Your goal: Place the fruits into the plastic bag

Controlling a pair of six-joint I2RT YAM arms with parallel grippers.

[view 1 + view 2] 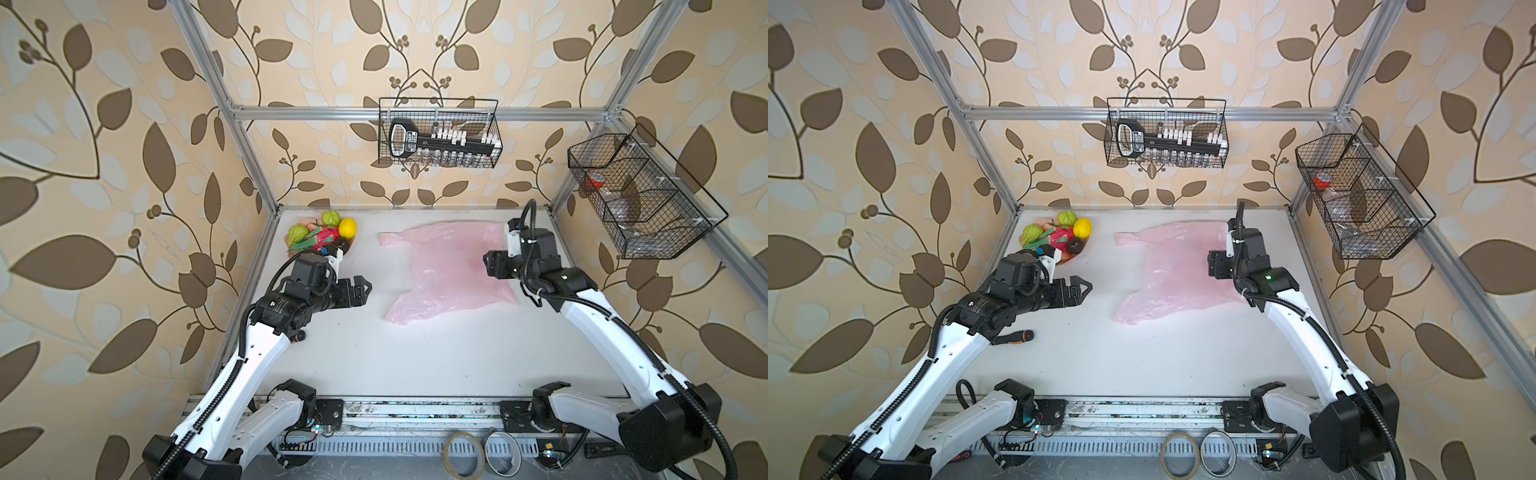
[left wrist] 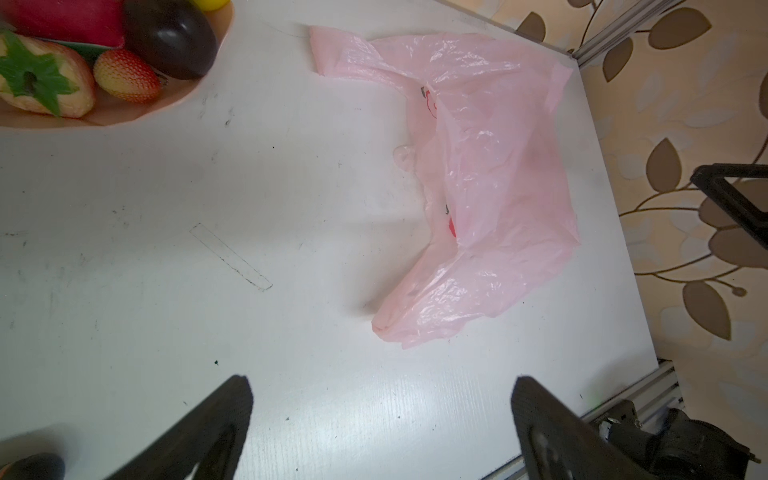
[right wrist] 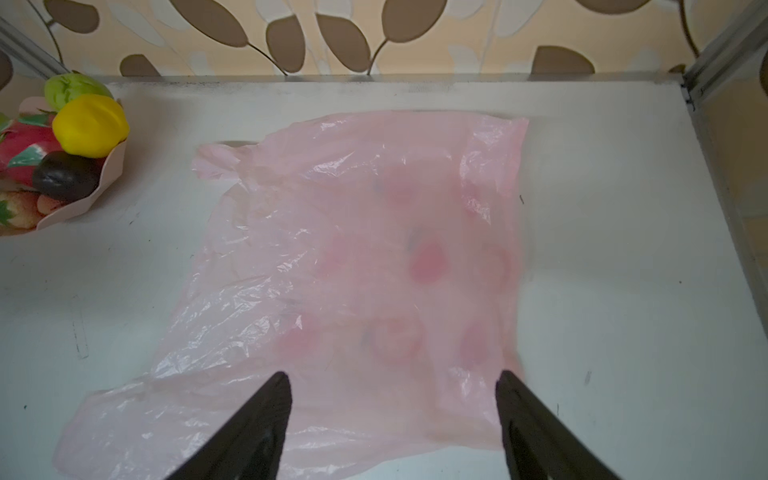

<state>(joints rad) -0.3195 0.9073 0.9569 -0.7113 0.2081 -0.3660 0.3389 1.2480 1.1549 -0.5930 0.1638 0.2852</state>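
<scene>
A heap of toy fruits (image 1: 322, 232), among them two lumpy green fruits (image 1: 331, 217), a yellow lemon (image 1: 347, 227), a magenta dragon fruit (image 1: 326, 242), a dark purple round fruit (image 2: 170, 37) and a red strawberry (image 2: 126, 81), filled a peach-pink petal-edged dish (image 3: 113, 166) at the back left corner of the white table (image 1: 415, 353). Just in front, the left tool (image 1: 365, 286) hung spread wide and empty. Bare table ran on to the thin, crinkly pale-pink plastic bag (image 1: 449, 266), lying flat near the back right edge, its red prints illegible. The right tool (image 3: 392, 382) stood over the bag, jaws apart, gripping nothing. The label on a black device (image 1: 405, 139) in the black wire basket (image 1: 440, 163) behind was too small to read.
</scene>
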